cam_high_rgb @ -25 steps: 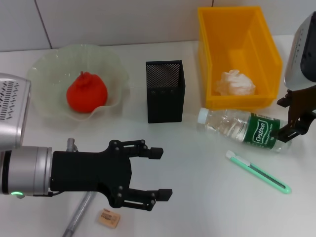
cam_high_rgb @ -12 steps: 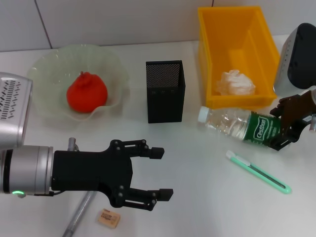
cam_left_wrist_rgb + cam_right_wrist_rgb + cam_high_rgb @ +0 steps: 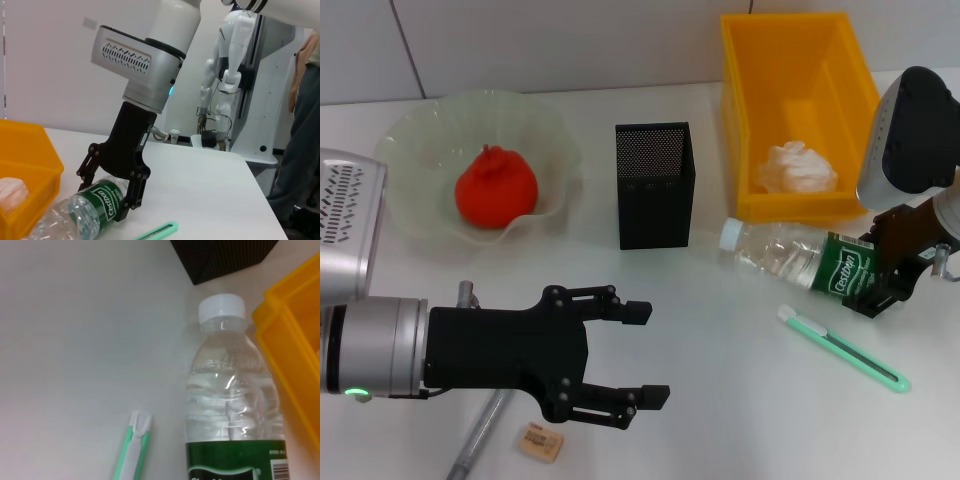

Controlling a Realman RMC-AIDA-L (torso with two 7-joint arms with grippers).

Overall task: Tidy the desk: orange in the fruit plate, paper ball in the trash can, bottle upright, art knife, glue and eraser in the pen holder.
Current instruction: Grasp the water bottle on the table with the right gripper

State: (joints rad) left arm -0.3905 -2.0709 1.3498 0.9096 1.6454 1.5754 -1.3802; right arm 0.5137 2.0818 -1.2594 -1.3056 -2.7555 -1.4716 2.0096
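Observation:
The bottle (image 3: pixel 790 255) lies on its side in front of the trash can (image 3: pixel 740 120), cap toward the pen holder (image 3: pixel 655 190). My right gripper (image 3: pixel 873 272) is shut on its green-labelled base end; the left wrist view shows the gripper (image 3: pixel 107 195) and the bottle (image 3: pixel 85 212). The paper ball (image 3: pixel 800 168) lies in the trash can. The orange (image 3: pixel 496 188) sits in the fruit plate (image 3: pixel 410 140). The art knife (image 3: pixel 845 348) lies just in front of the bottle. My left gripper (image 3: pixel 648 352) is open and empty, above the eraser (image 3: pixel 540 441). A grey tube (image 3: pixel 480 440), perhaps the glue, lies partly under it.
The right wrist view shows the bottle (image 3: pixel 232 390), the art knife's tip (image 3: pixel 132 445), a corner of the pen holder (image 3: pixel 225 255) and the trash can's wall (image 3: pixel 295 340). A white humanoid robot (image 3: pixel 232 60) and a person (image 3: pixel 305 150) stand beyond the table's edge.
My right gripper has moved down onto the bottle's labelled end and turned. The bottle has shifted slightly. The left arm has not moved.

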